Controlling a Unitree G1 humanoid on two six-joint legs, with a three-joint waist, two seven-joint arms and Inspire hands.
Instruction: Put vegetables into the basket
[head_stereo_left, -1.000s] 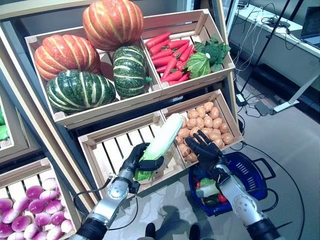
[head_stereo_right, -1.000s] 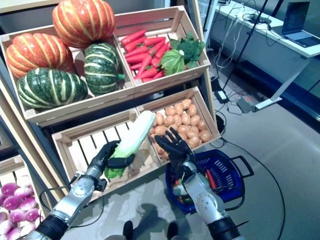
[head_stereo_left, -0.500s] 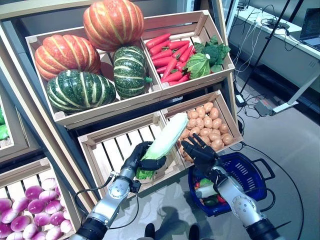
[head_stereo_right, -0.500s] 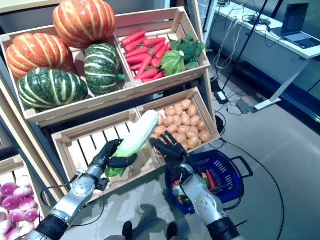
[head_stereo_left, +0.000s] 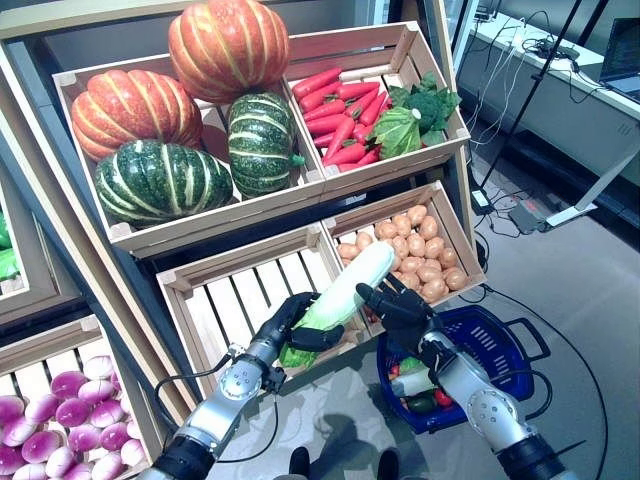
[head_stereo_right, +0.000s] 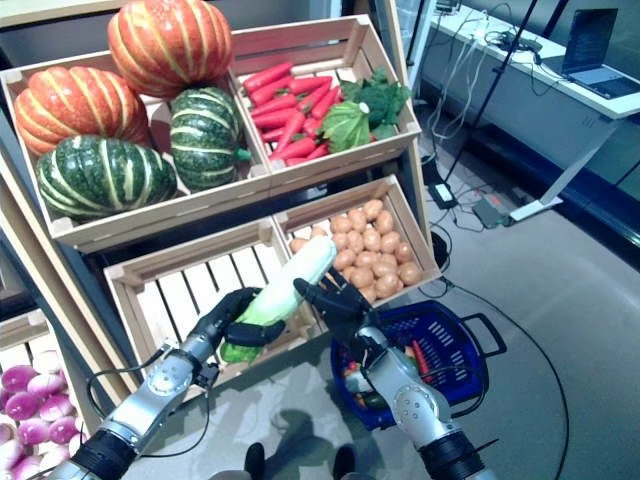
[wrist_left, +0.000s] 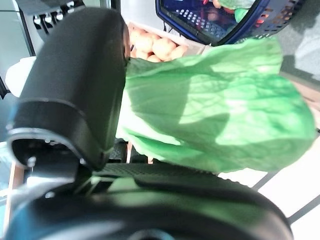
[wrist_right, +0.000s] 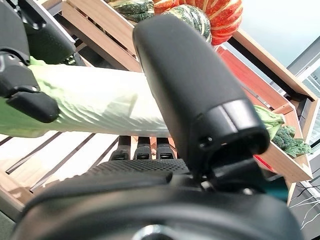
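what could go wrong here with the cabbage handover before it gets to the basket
1. The left hand grips only the leafy green end of the long cabbage, so the pale end could sag or slip out.
2. The right hand is open at the pale end, not closed on it; a release now could drop the cabbage short of the blue basket.
3. The basket already holds vegetables, so the long cabbage may overhang its rim.

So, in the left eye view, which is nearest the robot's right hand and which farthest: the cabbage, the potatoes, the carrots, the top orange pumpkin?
1. Cabbage: right at the right hand, also held by the left hand.
2. Potatoes: crate just behind.
3. Carrots: upper crate.
4. Top orange pumpkin: highest, up left.
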